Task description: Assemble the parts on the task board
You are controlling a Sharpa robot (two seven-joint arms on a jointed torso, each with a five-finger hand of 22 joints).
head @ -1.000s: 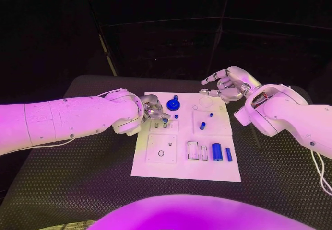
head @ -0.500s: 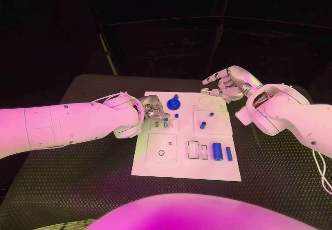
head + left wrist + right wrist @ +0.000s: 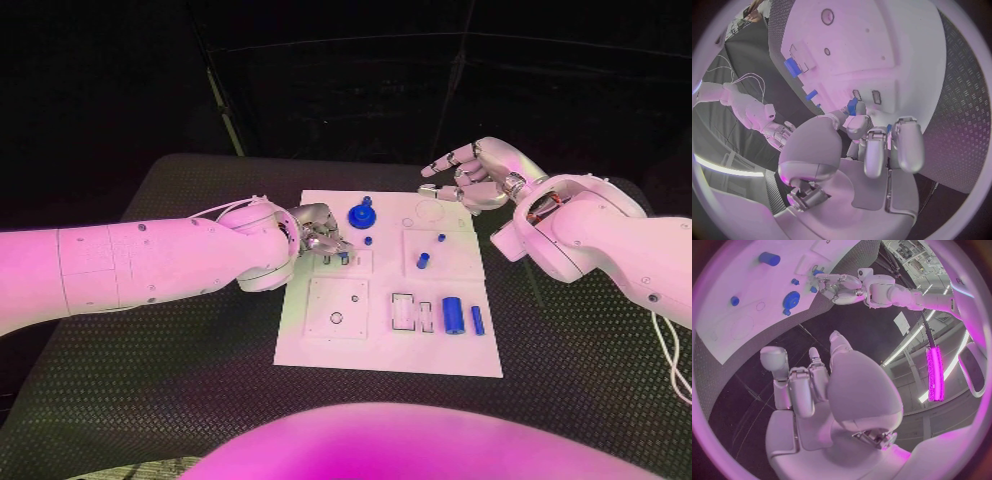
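Observation:
The white task board (image 3: 335, 345) lies mid-table. My left hand (image 3: 319, 234) hovers over its far left part and pinches a small blue part (image 3: 852, 106) between its fingertips, just above two small slots (image 3: 335, 260). The same part shows at the fingertips (image 3: 343, 250) in the head view. My right hand (image 3: 470, 174) hangs above the board's far right corner, its fingers apart and empty. On the board sit a blue gear (image 3: 361, 215), a blue peg (image 3: 423, 262), a thick blue cylinder (image 3: 453, 316) and a thin blue bar (image 3: 476, 320).
Two tiny blue pieces (image 3: 368, 241) (image 3: 440, 239) stand near the board's far middle. A square recess with a small ring (image 3: 336, 319) and rectangular slots (image 3: 404, 313) lie on the near half. Black textured table (image 3: 173, 380) surrounds the board.
My left hand has sunk slightly toward the two small slots with the blue part, and its forearm has swung a little. The right hand has stayed still.

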